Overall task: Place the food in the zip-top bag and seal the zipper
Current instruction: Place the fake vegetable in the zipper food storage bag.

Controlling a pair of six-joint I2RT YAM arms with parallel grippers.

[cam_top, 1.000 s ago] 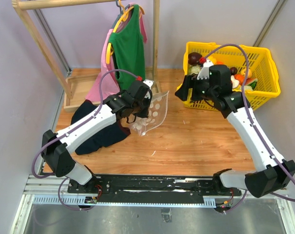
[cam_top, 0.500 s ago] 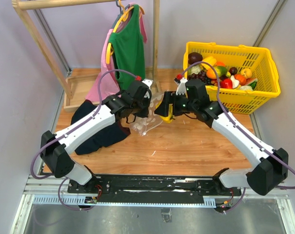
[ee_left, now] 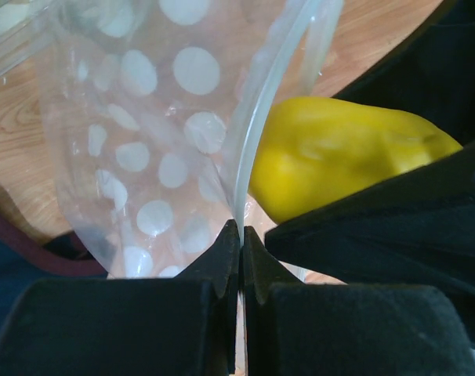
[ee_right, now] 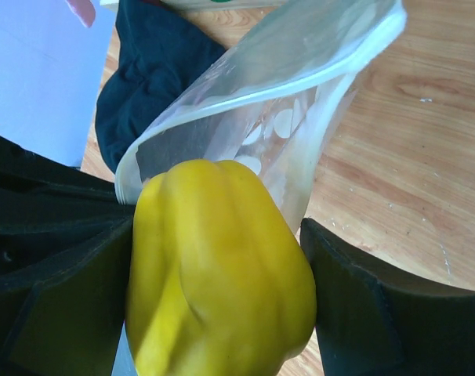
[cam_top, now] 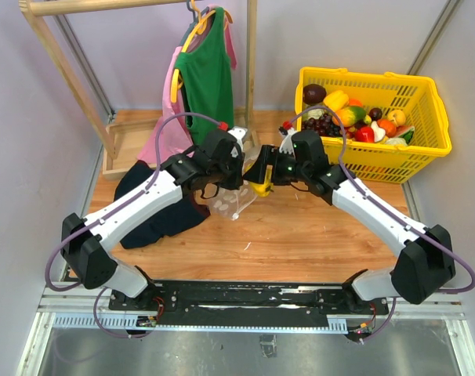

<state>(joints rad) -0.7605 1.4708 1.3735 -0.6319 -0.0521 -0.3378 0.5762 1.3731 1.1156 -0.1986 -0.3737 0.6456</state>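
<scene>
My left gripper [cam_top: 239,171] [ee_left: 239,229] is shut on the upper edge of the zip-top bag [cam_top: 234,200] [ee_left: 143,125] and holds it up off the table. The zipper [ee_left: 262,110] runs up from the pinched jaws. The bag's mouth [ee_right: 261,94] gapes open. My right gripper [cam_top: 262,177] [ee_right: 220,262] is shut on a piece of the food, a yellow toy pepper [cam_top: 261,187] [ee_right: 222,274] [ee_left: 339,157], right at that mouth. More food [cam_top: 355,117] lies in the yellow basket [cam_top: 426,160].
A dark navy cloth [cam_top: 155,211] [ee_right: 155,70] lies on the wooden table left of the bag. Behind it stands a wooden clothes rack [cam_top: 252,70] with a green top [cam_top: 208,74] and a pink one on hangers. The basket stands at the back right.
My right arm has swung left from the basket, carrying the yellow pepper to the bag's mouth. The left gripper has kept hold of the bag in nearly the same place.
</scene>
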